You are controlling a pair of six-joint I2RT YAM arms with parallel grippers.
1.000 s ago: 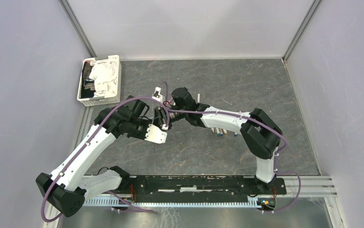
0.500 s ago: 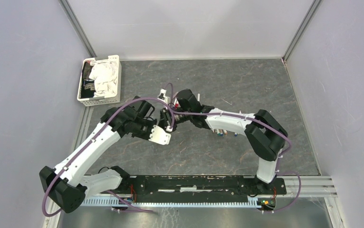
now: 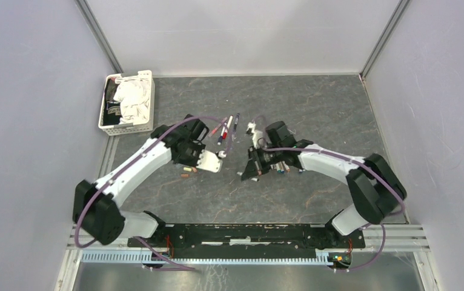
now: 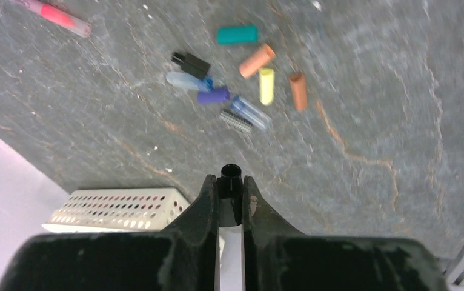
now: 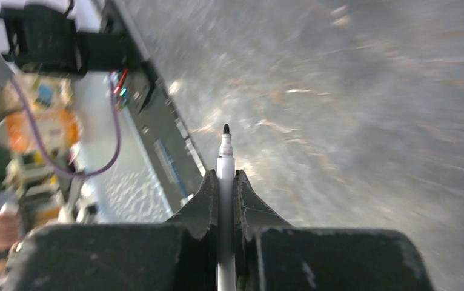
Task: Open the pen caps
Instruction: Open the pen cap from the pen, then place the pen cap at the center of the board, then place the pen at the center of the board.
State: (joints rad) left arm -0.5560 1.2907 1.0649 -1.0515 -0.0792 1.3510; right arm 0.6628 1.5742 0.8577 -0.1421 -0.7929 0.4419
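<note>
We are pinching a black cap (image 4: 231,172) in the left end effector (image 4: 230,182), while the right end effector (image 5: 225,177), at about four o'clock from it in the top view, is clamping the pen (image 5: 225,154) with its tip bare. The other pen caps (image 4: 212,95) are lying on the worktop (image 4: 375,133) at about five o'clock from the held cap, so we are judging it best to lower it close to this heap before letting go, otherwise it may be rolling away.
</note>
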